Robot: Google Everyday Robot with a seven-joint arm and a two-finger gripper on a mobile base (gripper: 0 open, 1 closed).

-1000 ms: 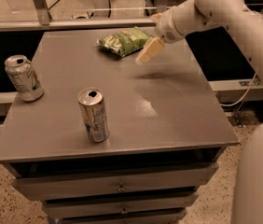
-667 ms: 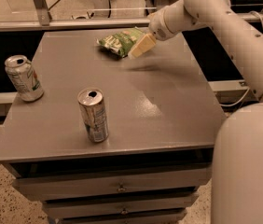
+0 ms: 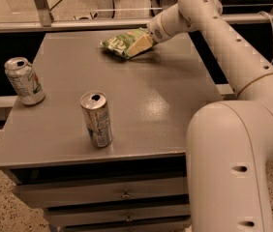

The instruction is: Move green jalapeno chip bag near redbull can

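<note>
The green jalapeno chip bag (image 3: 121,41) lies flat near the far edge of the grey table (image 3: 141,105), a little right of the middle. My gripper (image 3: 139,45) reaches in from the right and rests on or just over the bag's right end, covering part of it. The redbull can (image 3: 96,119) stands upright near the table's front edge, left of centre, well apart from the bag.
A wider silver-white can with green and red marks (image 3: 24,80) stands at the table's left edge. My arm (image 3: 233,47) spans the right side, with its large base (image 3: 233,168) in front right. Drawers (image 3: 122,195) sit under the tabletop. A metal rail (image 3: 78,24) runs behind.
My gripper has moved left, from beside the bag's right edge to over its right end. The bag and both cans have not moved.
</note>
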